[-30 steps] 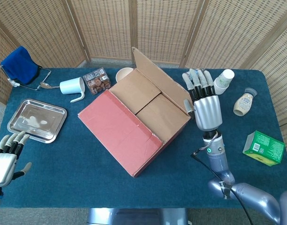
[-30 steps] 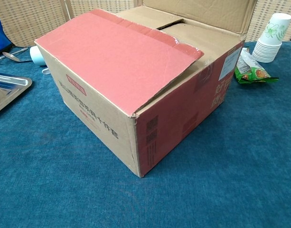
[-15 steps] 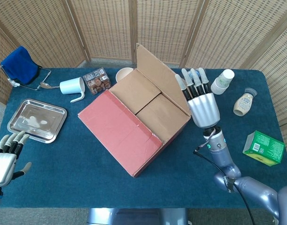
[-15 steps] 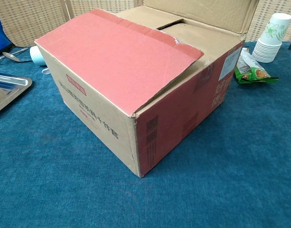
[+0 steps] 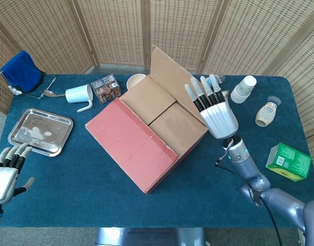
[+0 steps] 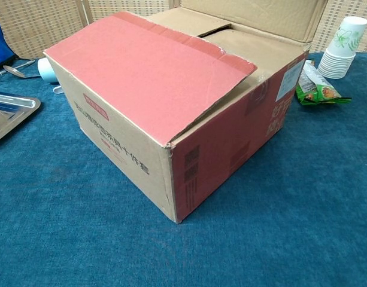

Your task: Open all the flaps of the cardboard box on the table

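Observation:
The cardboard box (image 5: 146, 133) sits mid-table, turned at an angle. Its red outer flap (image 5: 131, 143) lies closed over the near half, and the chest view shows the box (image 6: 147, 72) filling most of the frame. Two brown inner flaps (image 5: 164, 110) lie flat. The far outer flap (image 5: 172, 77) stands raised. My right hand (image 5: 213, 110) hovers palm-down with fingers spread beside the box's right corner, fingertips near the raised flap; contact is unclear. My left hand (image 5: 5, 171) is open at the table's near left edge, holding nothing.
A steel tray (image 5: 40, 131) lies at the left. A white mug (image 5: 80, 95), snack pack (image 5: 106, 88) and bowl (image 5: 136, 79) stand behind the box. Paper cups (image 5: 244, 88), a bottle (image 5: 266, 113) and a green carton (image 5: 289, 162) are at the right.
My right hand has moved slightly left toward the raised flap, which has swung a little further upright. The left hand has stayed put.

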You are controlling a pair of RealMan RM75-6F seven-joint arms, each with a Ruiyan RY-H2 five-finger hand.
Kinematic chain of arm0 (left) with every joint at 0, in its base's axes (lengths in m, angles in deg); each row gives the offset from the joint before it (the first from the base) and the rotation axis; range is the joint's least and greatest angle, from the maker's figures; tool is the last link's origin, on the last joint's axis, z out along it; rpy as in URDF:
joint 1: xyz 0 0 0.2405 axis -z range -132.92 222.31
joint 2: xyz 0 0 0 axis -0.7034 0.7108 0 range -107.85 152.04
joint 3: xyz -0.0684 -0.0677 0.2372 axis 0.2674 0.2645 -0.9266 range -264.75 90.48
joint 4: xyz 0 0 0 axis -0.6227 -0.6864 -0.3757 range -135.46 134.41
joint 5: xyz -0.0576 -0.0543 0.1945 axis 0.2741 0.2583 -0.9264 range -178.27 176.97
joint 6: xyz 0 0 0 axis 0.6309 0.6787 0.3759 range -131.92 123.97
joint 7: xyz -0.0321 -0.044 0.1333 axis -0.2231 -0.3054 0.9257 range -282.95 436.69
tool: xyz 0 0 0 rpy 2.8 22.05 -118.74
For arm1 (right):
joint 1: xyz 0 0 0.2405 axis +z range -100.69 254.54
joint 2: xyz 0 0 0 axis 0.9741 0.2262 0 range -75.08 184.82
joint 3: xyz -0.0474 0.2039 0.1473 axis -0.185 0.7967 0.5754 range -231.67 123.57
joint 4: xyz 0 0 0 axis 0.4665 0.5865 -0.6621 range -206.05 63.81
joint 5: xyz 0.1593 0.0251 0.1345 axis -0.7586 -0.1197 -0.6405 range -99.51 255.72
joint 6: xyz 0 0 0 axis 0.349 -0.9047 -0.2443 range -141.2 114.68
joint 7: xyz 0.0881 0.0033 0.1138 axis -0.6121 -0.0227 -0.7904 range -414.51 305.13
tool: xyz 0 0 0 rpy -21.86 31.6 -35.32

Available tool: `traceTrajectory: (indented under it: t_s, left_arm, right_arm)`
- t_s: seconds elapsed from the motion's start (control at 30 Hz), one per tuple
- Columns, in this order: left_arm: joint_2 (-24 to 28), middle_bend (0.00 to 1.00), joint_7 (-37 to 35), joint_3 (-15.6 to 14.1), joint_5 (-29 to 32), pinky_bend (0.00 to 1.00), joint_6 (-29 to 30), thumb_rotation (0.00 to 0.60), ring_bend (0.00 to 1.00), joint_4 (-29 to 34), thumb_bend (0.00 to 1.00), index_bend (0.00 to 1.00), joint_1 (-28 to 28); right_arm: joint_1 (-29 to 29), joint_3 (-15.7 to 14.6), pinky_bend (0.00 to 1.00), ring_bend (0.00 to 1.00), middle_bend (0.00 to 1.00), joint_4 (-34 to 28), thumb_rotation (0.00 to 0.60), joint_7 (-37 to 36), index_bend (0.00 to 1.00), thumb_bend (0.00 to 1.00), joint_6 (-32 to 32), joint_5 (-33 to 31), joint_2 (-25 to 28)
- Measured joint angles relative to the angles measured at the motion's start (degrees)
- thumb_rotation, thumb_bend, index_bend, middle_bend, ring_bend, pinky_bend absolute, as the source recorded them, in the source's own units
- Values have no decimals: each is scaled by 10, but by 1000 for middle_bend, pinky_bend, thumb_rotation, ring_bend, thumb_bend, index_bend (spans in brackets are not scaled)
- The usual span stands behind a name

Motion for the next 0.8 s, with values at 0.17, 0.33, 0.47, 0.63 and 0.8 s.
traceTrajectory:
  t_s: [0.17, 0.33, 0.47, 0.63, 0.8]
  left_arm:
    - [0, 0, 1, 0, -1, 0, 1, 600, 0, 0, 35, 0, 0]
    - [0, 0, 2, -1, 0, 0, 0, 600, 0, 1, 36, 0, 0]
    - [0, 0, 3, -1, 1, 0, -3, 600, 0, 1, 35, 0, 0]
    - [-1, 0, 4, -1, 3, 0, -5, 600, 0, 1, 35, 0, 1]
    - [0, 0, 1, -1, 4, 0, -6, 600, 0, 2, 36, 0, 0]
  right_arm:
    - [-3, -10, 70, 0, 0, 1, 600, 26, 0, 335, 23, -9, 8]
    - [-9, -16, 70, 0, 0, -5, 600, 42, 0, 286, 49, -32, 13]
    - [-12, -23, 70, 0, 0, -7, 600, 47, 0, 251, 67, -41, 18]
    - [-13, -30, 70, 0, 0, -2, 600, 41, 0, 238, 77, -48, 19]
    - [-18, -23, 70, 0, 0, -13, 600, 25, 0, 241, 61, -54, 21]
